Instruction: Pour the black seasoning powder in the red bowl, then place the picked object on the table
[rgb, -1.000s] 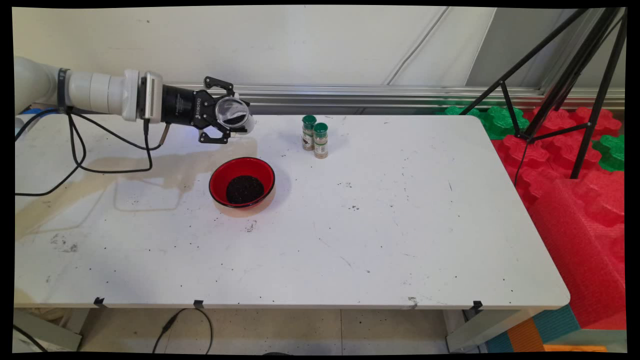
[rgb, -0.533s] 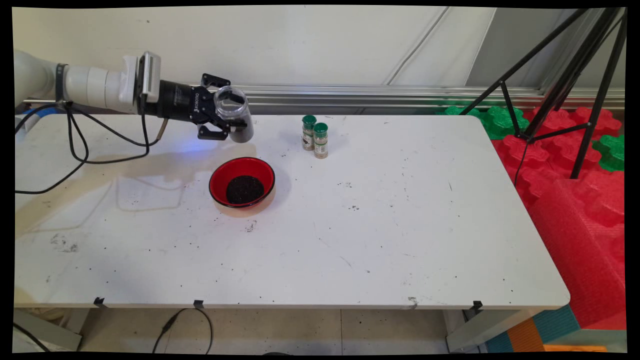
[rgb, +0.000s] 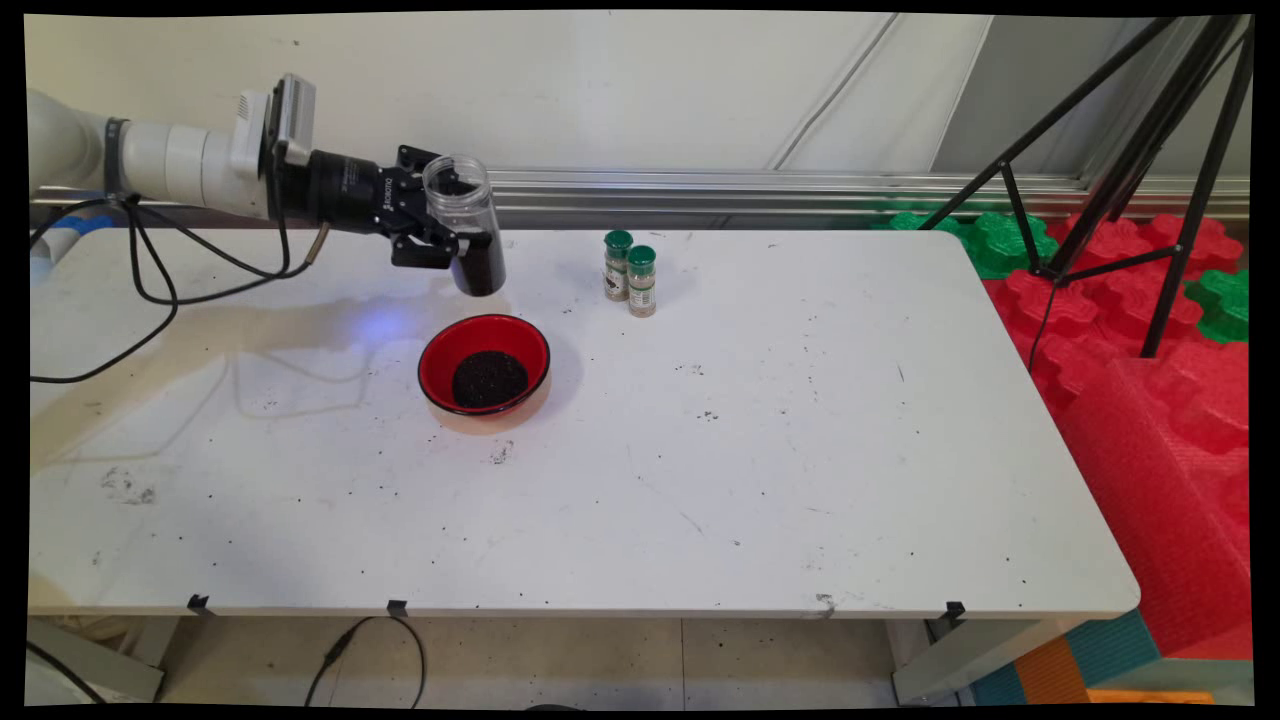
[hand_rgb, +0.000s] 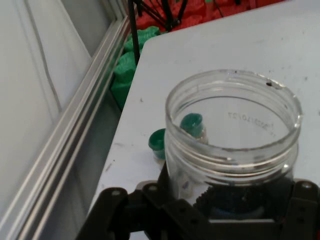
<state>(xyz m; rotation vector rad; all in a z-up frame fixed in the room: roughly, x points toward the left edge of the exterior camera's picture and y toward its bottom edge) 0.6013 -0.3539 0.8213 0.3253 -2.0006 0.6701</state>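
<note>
On the left, the white arm (rgb: 170, 165) reaches in from the side, and black cables (rgb: 150, 300) hang down from it. At its end, the black fingers (rgb: 428, 256) are clamped on a clear jar (rgb: 470, 230), one finger on each side. The jar is up in the air and does not touch the counter (rgb: 800, 450). It stands almost straight, leaning just a little, with its open mouth up and no lid on it. The bottom part of the jar looks dark, like it has small black bits in it. In the hand view you look down over the rim of the clear jar (hand_rgb: 232, 135), and the fingers (hand_rgb: 302, 197) hug it below the rim.

Just in front of the jar and below it sits a red bowl (rgb: 432, 355) on the counter. A pile of black bits (rgb: 490, 380) lies in the middle of the bowl. A few black crumbs are scattered on the counter near it.

A bit to the right stand two little spice bottles (rgb: 630, 272) with green caps. They are right beside each other, near the back edge. The hand view shows their green caps (hand_rgb: 192, 124) past the jar.

Far to the right, off the counter, are black tripod legs (rgb: 1130, 150) and red and green foam blocks (rgb: 1150, 400).
</note>
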